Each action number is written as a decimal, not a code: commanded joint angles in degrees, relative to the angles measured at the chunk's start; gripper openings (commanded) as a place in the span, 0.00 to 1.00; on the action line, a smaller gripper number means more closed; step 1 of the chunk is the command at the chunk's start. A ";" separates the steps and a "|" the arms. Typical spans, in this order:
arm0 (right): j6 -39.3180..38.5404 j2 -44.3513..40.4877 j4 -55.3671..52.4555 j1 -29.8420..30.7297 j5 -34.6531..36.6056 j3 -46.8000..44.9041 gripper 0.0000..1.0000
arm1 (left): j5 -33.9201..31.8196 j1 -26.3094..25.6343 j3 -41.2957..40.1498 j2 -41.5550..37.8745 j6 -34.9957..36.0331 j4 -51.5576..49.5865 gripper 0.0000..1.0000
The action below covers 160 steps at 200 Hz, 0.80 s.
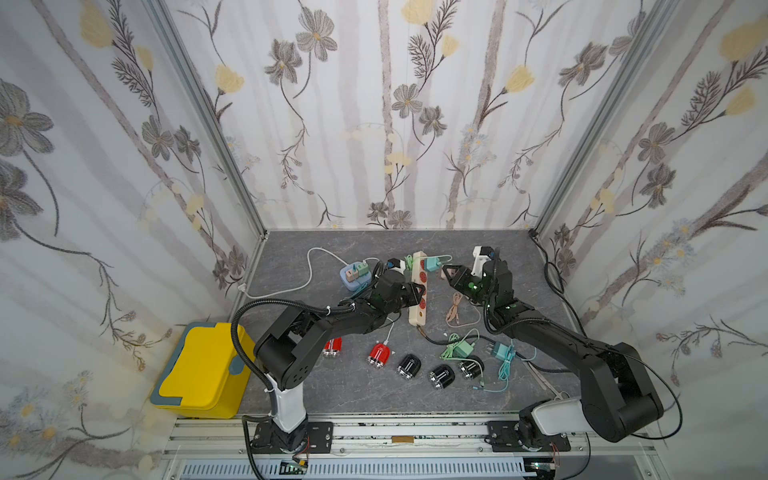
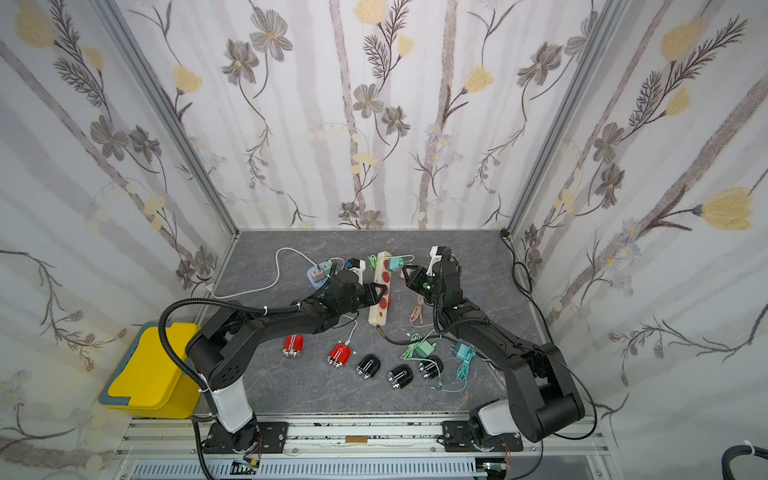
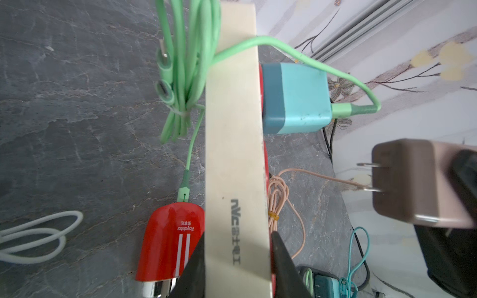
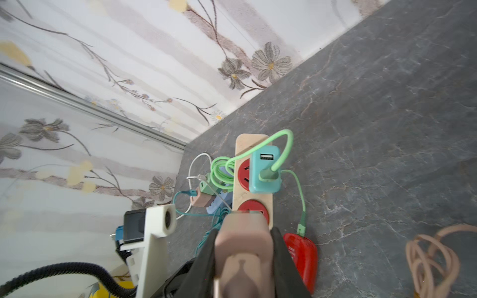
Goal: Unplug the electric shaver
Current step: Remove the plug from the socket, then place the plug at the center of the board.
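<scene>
A red electric shaver (image 3: pixel 170 240) lies on the table beside the cream power strip (image 3: pixel 232 129), under my left arm and hidden in both top views. A green cable (image 3: pixel 185 64) runs from the shaver over the strip to a teal adapter (image 3: pixel 296 98) plugged into a red socket. My left gripper (image 3: pixel 238 240) is shut on the strip's near half (image 1: pixel 417 318). My right gripper (image 4: pixel 245 237) is shut on a pink adapter (image 3: pixel 410 180), prongs bare, held just clear of the strip (image 4: pixel 242 144) near the teal adapter (image 4: pixel 265 172).
A blue socket cube (image 1: pixel 353 276) with small adapters and a white cable (image 1: pixel 309 266) sits back left. A coiled pink cable (image 1: pixel 455 309) lies right of the strip. Red shavers (image 1: pixel 379 354), black shavers (image 1: pixel 441 376) and green-teal chargers (image 1: pixel 459 349) lie in front. A yellow box (image 1: pixel 203 370) stands left.
</scene>
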 commanded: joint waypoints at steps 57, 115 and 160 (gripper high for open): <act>-10.14 -8.90 -2.91 0.71 -7.23 4.03 0.06 | 0.81 2.43 -3.09 -1.60 -4.19 13.33 0.19; -16.21 -14.60 -8.71 4.63 -11.03 10.56 0.07 | 1.17 3.33 -2.63 1.05 -7.05 16.79 0.19; -16.37 -16.81 -6.96 7.57 -19.36 13.69 0.08 | 0.50 4.52 -1.04 3.62 -9.73 21.29 0.19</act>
